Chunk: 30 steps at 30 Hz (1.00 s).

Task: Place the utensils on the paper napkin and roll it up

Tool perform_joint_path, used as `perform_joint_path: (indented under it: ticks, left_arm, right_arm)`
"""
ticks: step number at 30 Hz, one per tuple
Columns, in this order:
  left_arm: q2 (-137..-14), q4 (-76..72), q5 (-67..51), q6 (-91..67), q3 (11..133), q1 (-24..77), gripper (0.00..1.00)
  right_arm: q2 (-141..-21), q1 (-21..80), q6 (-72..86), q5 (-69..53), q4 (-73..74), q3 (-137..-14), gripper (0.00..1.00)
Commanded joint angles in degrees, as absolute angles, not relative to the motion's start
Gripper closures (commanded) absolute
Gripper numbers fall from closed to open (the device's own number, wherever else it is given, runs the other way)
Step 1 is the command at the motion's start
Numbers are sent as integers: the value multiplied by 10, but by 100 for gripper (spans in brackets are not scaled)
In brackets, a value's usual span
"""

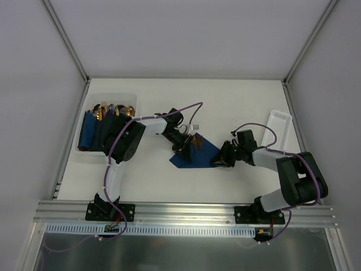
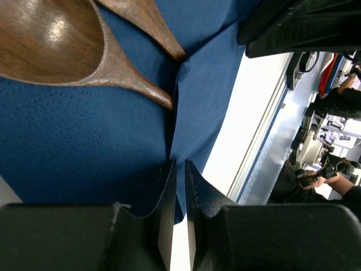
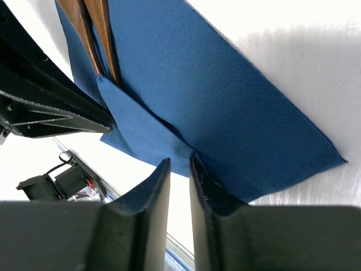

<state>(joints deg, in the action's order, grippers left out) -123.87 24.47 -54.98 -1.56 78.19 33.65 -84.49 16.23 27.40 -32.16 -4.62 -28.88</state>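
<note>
Watching my left pincer (image 2: 179,169) pinch a fold of the napkin (image 2: 84,141) near the utensils (image 2: 56,45); whether the right pincer (image 3: 179,166) grips, I cannot tell.

One paper napkin (image 1: 189,159); two utensils (image 2: 56,39) on it, a spoon and one other piece (image 2: 146,22), with the right wrist view likewise showing two handles; one table (image 1: 237,107); one white bin (image 1: 84,155), whose navy rolls (image 1: 91,134) and gold cutlery (image 1: 110,108) are too crowded to count; one white tray (image 1: 280,125); two arms, the left arm (image 1: 121,141) and the right arm (image 1: 293,180).
</note>
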Motion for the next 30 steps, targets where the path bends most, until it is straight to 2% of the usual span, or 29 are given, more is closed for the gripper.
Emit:
perform_joint_path:
  ticks: [1, 4, 12, 30]
  left_arm:
    - [-1246, 251, -512, -25, 778, 333, 88]
    - [-1252, 250, -507, -35, 779, 332, 90]
    - [-1258, 251, -504, -40, 783, 331, 95]
    - [-1273, 251, -504, -48, 785, 322, 97]
  right_arm:
    - [-819, 163, 249, -305, -15, -308, 76]
    - [-793, 164, 250, -312, -15, -309, 75]
    - [-758, 178, 284, -345, -31, -321, 81]
    - [-906, 200, 285, -340, -66, -318, 87]
